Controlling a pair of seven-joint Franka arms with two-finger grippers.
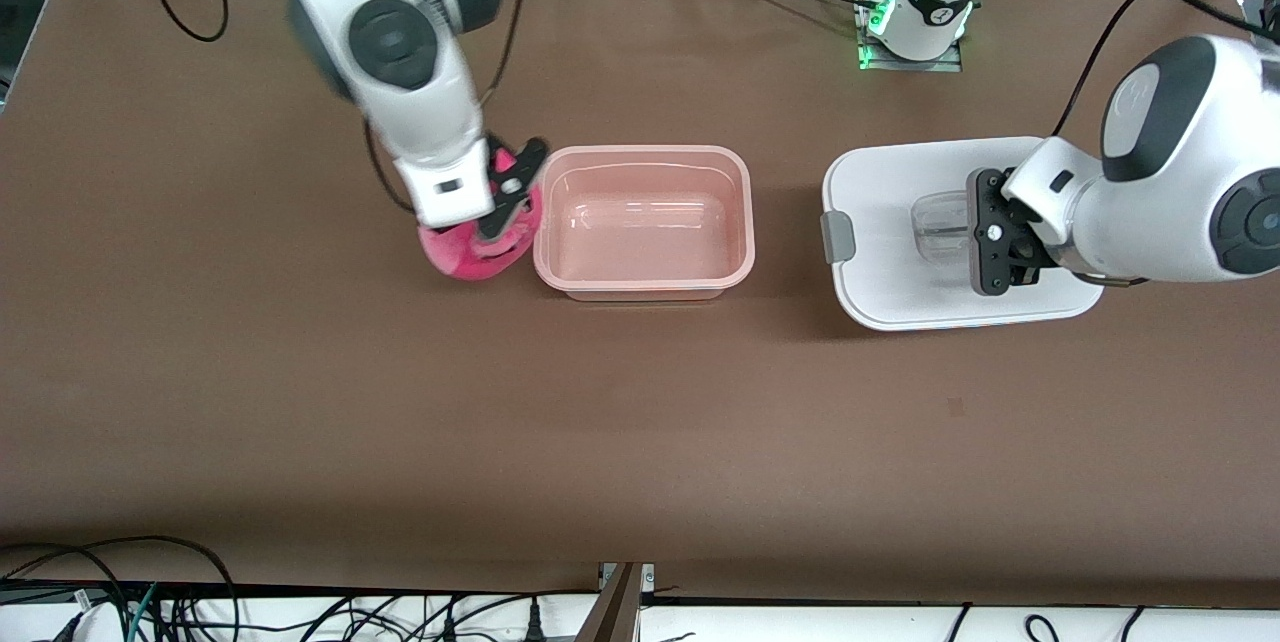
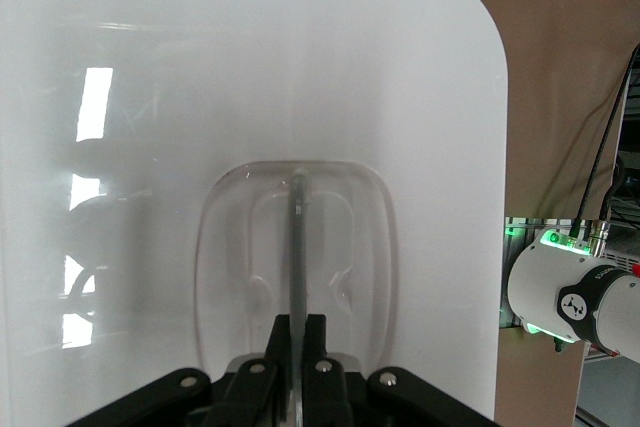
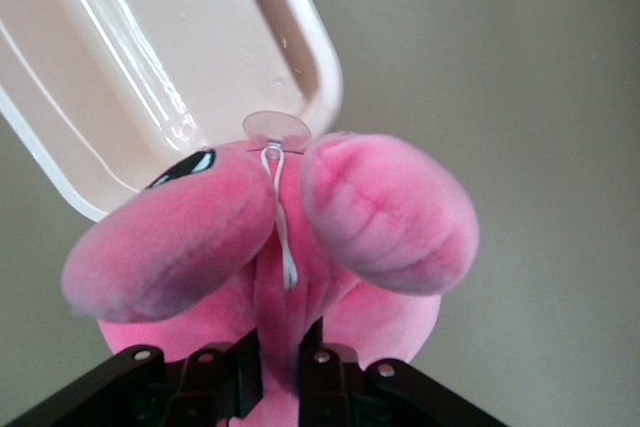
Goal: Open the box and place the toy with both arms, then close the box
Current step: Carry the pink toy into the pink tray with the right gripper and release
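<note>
The right tool (image 1: pixel 512 197) is closed on the toy (image 1: pixel 478 252), its black fingers (image 3: pixel 250 377) pinching the pink plush in the middle while two plush limbs bulge out past them; a small clear suction cup (image 3: pixel 277 128) on a white string sits between the limbs. The toy hangs from the tool just beside the box (image 1: pixel 645 222), at the box's end toward the right arm, over the brown desk (image 1: pixel 640 422). The box stands open and empty, its pale pink rim close to the plush.

The left tool (image 1: pixel 985 232) is closed narrowly on the thin rib of the clear handle (image 2: pixel 297 247) set in the middle of the white lid (image 1: pixel 880 262). The lid is held up over the desk, well apart from the box, toward the left arm's end, with one grey clip (image 1: pixel 836 237) on its edge facing the box.
</note>
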